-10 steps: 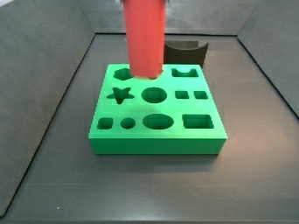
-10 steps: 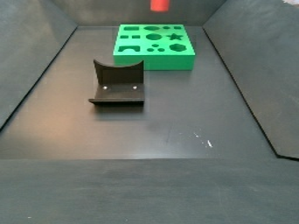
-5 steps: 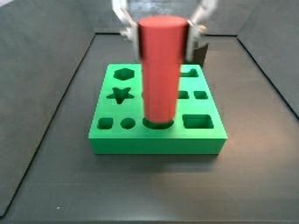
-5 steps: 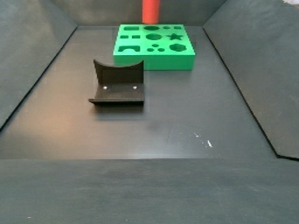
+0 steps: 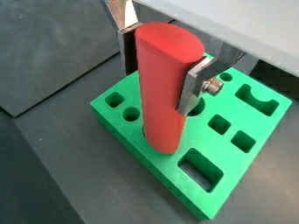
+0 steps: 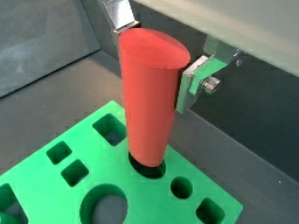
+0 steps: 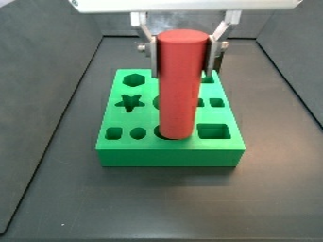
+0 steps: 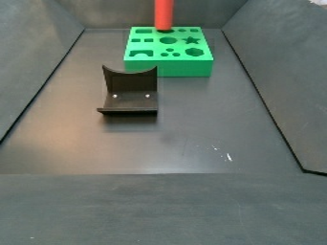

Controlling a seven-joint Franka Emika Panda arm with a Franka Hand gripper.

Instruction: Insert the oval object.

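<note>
The oval object (image 7: 179,85) is a tall red peg standing upright with its lower end just above the oval hole in the front row of the green block (image 7: 171,156). My gripper (image 7: 183,55) is shut on it, one silver finger on each side just below its flat top. Both wrist views show the peg (image 5: 162,87) (image 6: 149,96) between the fingers of the gripper (image 5: 162,74) (image 6: 158,54), with its base at the hole in the block (image 5: 138,157) (image 6: 35,188). In a side view the peg (image 8: 163,13) rises from the block (image 8: 173,65) at the far end.
The dark fixture (image 8: 128,93) stands on the dark floor, apart from the block. Dark walls enclose the floor on both sides. The block has several other shaped holes, among them a star (image 7: 128,102) and a square (image 7: 214,130).
The gripper has come down into view with the peg. The peg moved from above the block's back rows to the front oval hole and is now just above it.
</note>
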